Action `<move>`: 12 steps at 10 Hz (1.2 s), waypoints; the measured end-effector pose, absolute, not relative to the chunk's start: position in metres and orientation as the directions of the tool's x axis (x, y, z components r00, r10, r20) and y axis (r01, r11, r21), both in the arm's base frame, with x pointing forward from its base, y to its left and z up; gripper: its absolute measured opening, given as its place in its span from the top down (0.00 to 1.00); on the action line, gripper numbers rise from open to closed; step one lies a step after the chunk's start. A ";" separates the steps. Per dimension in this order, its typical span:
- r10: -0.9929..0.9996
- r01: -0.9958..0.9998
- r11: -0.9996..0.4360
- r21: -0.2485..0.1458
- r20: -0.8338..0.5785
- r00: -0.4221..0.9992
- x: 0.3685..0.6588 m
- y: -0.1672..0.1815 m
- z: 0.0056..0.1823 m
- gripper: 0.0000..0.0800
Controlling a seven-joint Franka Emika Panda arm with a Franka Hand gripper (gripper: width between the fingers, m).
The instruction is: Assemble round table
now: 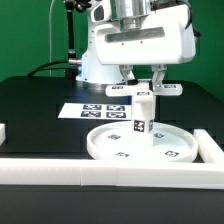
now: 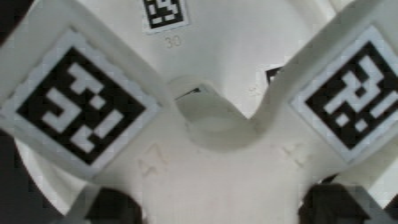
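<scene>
Exterior view: the large round rimmed disc (image 1: pixel 140 144) of the round table lies flat on the black table (image 1: pixel 40 110), near the white border rail (image 1: pixel 100 171) that runs along the table's front edge. A short thick cylinder (image 1: pixel 141 112) stands upright on the disc, close to the disc's centre, with square tags on its side. On top of the cylinder sits the cross-shaped piece (image 1: pixel 146 89); its arms reach out past the cylinder on both sides, above the disc. The gripper (image 1: pixel 144 80) hangs directly over the disc with its fingers (image 1: pixel 160 76) coming down at the cross-shaped piece; the jaws stand at a narrow to middling spread about the piece, though contact cannot be confirmed at this size. The marker board (image 1: pixel 100 110) lies flat on the table just behind the disc, on the exterior view's left of the cylinder.

Wrist view: two arms of the cross-shaped piece (image 2: pixel 196 150) fill the frame, each bearing a large square tag (image 2: pixel 75 92), and meet at a rounded notch. Beyond them the disc (image 2: pixel 222 30) shows white with a small tag on it. The dark fingertips (image 2: pixel 111 205) appear at the edge of the frame, one on each side of the cross-shaped piece; whether they press on it cannot be told
</scene>
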State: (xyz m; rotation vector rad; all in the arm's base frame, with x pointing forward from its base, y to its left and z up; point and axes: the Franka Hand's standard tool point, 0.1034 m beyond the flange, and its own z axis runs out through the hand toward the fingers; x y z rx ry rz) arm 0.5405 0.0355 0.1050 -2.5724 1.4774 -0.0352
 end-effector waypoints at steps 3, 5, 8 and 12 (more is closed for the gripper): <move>-0.960 -0.958 -0.234 -0.166 -0.115 0.255 0.542 0.035 0.105 0.45; -0.986 -0.986 -0.059 -0.154 -0.148 0.082 0.543 0.035 0.105 0.45; -0.978 -0.981 0.141 -0.134 -0.170 -0.118 0.543 0.037 0.105 0.45; -0.952 -0.958 0.264 -0.114 -0.188 -0.240 0.543 0.035 0.105 0.45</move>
